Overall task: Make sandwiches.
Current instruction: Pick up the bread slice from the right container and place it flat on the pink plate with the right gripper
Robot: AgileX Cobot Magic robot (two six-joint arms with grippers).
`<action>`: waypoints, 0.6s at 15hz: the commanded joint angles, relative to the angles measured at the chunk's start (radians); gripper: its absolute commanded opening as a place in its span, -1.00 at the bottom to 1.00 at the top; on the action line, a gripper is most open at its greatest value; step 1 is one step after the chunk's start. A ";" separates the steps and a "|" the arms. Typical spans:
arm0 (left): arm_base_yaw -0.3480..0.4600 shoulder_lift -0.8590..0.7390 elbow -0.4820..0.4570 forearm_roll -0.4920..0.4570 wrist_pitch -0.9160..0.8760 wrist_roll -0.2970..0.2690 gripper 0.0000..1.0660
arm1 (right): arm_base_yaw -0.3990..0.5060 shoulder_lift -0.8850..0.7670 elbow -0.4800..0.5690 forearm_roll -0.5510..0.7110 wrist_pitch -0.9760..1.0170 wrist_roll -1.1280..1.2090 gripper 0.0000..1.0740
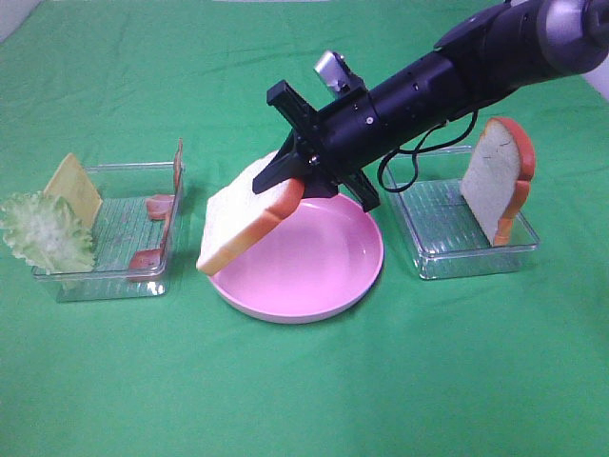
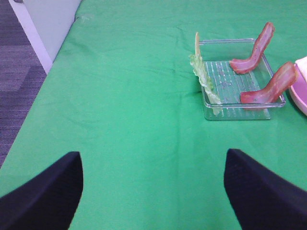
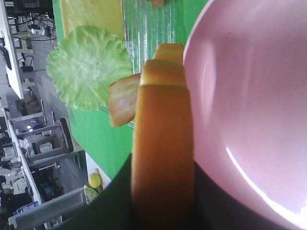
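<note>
My right gripper (image 1: 290,186) reaches across the middle and is shut on a slice of bread (image 1: 245,225), holding it tilted over the left rim of the pink plate (image 1: 314,276). The right wrist view shows the slice's orange crust (image 3: 163,143) edge-on beside the plate (image 3: 249,96). Another bread slice (image 1: 491,181) stands in the right clear tray (image 1: 457,248). The left clear tray (image 1: 114,243) holds lettuce (image 1: 43,233), cheese (image 1: 74,186) and bacon (image 1: 157,205). My left gripper (image 2: 153,191) is open, empty, over bare cloth, out of the high view.
A green cloth (image 1: 304,381) covers the table. In the left wrist view the left tray (image 2: 235,91) with lettuce (image 2: 204,79) and two bacon strips (image 2: 268,84) lies ahead, and the table's edge and floor (image 2: 19,72) show to one side.
</note>
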 commanded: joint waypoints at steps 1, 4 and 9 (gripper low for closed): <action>-0.004 -0.024 0.001 0.003 -0.004 -0.001 0.44 | 0.001 0.038 0.007 0.026 -0.002 -0.022 -1.00; -0.004 -0.024 0.001 0.003 -0.004 -0.001 0.44 | 0.001 0.069 0.007 0.029 -0.016 -0.022 -1.00; -0.004 -0.024 0.001 0.003 -0.004 -0.001 0.44 | 0.000 0.058 0.007 -0.085 -0.028 -0.022 0.17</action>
